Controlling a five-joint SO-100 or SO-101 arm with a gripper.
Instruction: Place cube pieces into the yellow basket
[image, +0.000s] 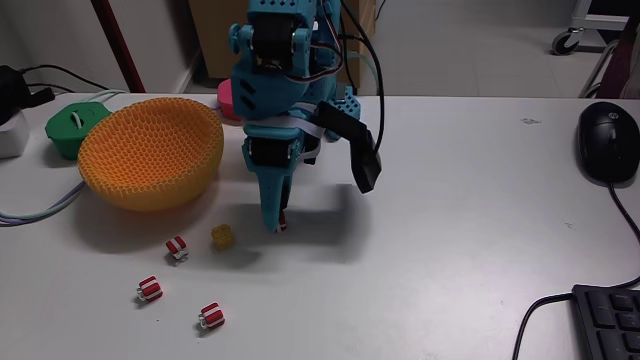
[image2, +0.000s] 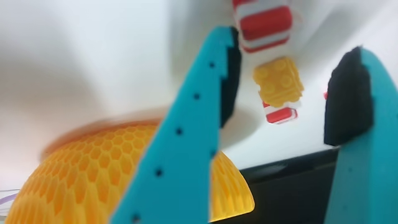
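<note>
In the fixed view the yellow basket (image: 150, 152) sits at the left of the counter (image: 460, 220), mouth up and apparently empty. In front of it three red-and-white striped cubes (image: 149, 289) lie scattered, none yet delivered. Right of them rests the bumpy yellow cube (image: 222, 236). Just beside it the hand (image: 279, 226) points down at the counter, a red piece (image: 284, 222) at its tip. In the blurred wrist view the fingers (image2: 205, 93) stand apart, so it is probably released, not yet clenched on anything.

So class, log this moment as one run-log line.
hand: open, low over table | round yellow woven mesh basket: no cubes visible inside | tiny red-white striped cubes: on table
</note>
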